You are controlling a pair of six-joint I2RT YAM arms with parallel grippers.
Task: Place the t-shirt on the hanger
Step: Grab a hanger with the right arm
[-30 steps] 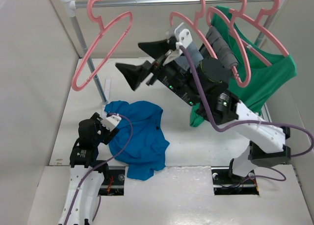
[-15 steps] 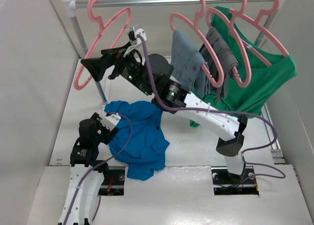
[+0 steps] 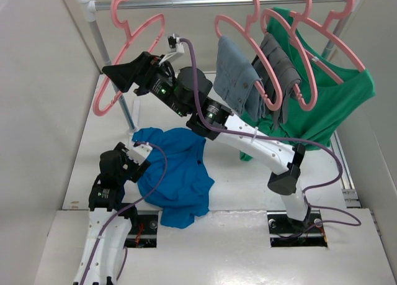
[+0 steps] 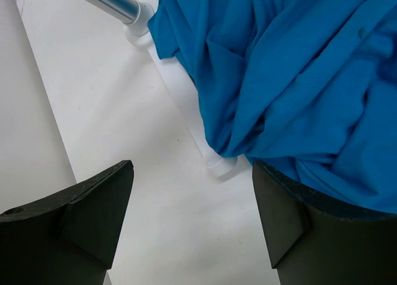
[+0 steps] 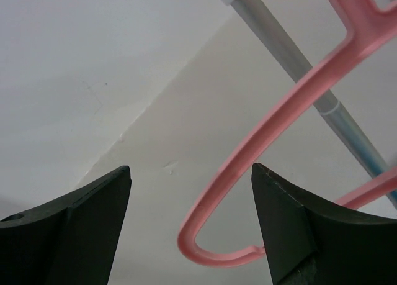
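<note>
At the near left of the worktop (image 3: 248,185), the left pincer (image 4: 192,170) sits low with its jaws spread wide and nothing between them; the crumpled blue t-shirt (image 3: 177,173) lies in a heap just beside it, a fold reaching the right finger's tip. Neither has shifted over the last second. What has changed is the right arm: a second ago it was up among the clothed hangers at mid-rail, and it has since swung across to the far left, so that the right pincer (image 3: 121,74) now points at the bare pink hanger (image 3: 127,55) hooked on the rail (image 3: 186,2). Its jaws are wide apart and hold nothing. In the wrist view the hanger's lower corner shows in the gap between the fingers, though whether it is already inside their reach cannot be told. This reads as the approach to take the hanger, the t-shirt not yet lifted. No brand, label or writing can be read anywhere.
</note>
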